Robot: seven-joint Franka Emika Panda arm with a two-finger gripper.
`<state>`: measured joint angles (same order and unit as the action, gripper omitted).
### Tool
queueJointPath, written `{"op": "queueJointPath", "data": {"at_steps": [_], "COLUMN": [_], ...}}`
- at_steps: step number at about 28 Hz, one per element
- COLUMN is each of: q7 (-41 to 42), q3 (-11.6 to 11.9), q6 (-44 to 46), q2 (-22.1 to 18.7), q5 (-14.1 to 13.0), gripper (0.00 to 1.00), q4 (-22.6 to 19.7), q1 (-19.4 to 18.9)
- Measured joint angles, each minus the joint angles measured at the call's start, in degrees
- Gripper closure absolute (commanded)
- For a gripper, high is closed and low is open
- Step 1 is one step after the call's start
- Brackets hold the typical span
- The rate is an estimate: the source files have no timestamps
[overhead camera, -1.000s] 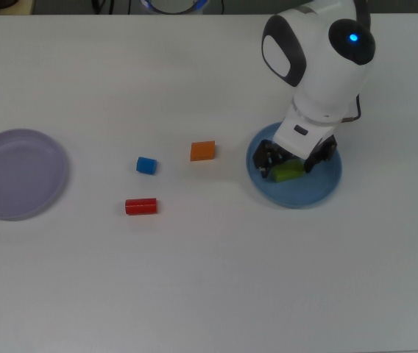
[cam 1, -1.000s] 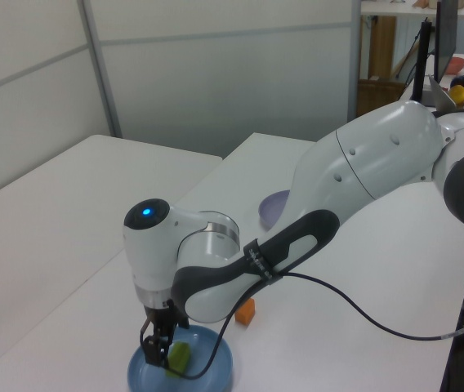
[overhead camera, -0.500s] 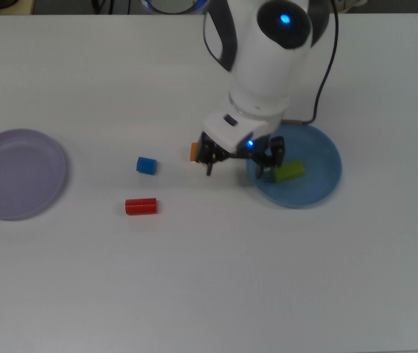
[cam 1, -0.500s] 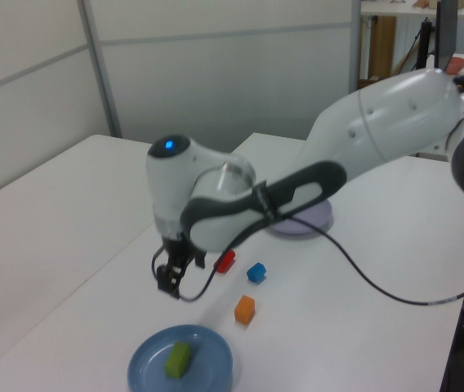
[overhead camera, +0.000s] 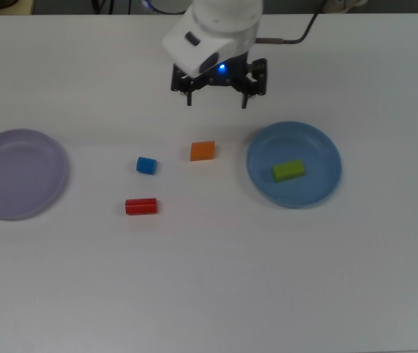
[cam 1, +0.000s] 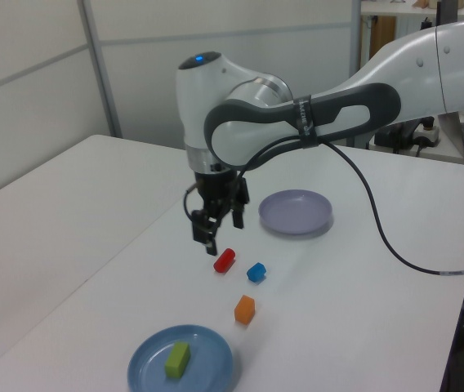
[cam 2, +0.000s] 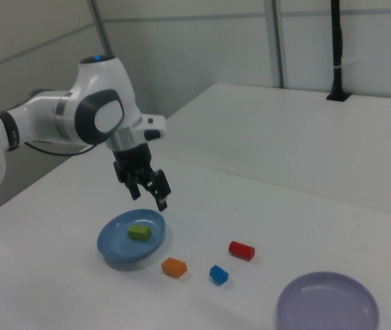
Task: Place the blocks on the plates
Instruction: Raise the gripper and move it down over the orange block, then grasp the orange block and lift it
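The gripper [overhead camera: 215, 99] hangs in the air above the white table [overhead camera: 216, 279], its two fingers spread apart and holding nothing. In the top view it sits above the bare stretch of table beyond the orange block [overhead camera: 202, 151], well apart from every block. The green block [overhead camera: 288, 170] lies inside the blue plate [overhead camera: 321, 143], a little tilted, near the plate's middle. The orange block rests on the table just to the top view's left of that plate, not touching it. Further to the top view's left comes the blue block [overhead camera: 146, 165], and the red block [overhead camera: 140, 206] lies on its side just below it in that picture. The purple plate [overhead camera: 18, 173] sits at the top view's far left edge with nothing on it, well apart from the three loose blocks. In the left view the white and grey arm [cam 1: 297, 114] reaches in from the left view's right, with the gripper pointing down over the red block's side of the table.
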<state>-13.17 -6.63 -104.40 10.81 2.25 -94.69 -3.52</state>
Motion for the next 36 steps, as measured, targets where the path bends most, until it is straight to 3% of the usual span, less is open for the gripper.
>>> {"op": "queueJointPath", "data": {"at_steps": [8, 13, 22, 30, 33, 34, 36], "q7": [6.4, 14.8, 18.5, 18.1, 17.2, 16.9, 16.5], "q3": [0.3, 0.9, 1.1, 1.1, 1.0, 1.0, 1.0], "q6": [-16.8, -23.9, -24.6, -29.3, -30.3, -30.4, -30.4], "q2": [1.2, 1.6, 2.0, 4.8, 5.5, 5.6, 5.7], "q5": [-0.8, -0.8, -0.8, -0.8, -0.8, -0.8, -0.8], "gripper": [0.0, 0.0, 0.0, 0.0, 0.09, 0.2, 0.26], "q4": [-13.8, -19.9, -21.1, -21.1, -21.0, -21.0, -20.9], "q1": [3.1, 3.2, 3.2, 2.9, 2.7, 2.6, 2.5]}}
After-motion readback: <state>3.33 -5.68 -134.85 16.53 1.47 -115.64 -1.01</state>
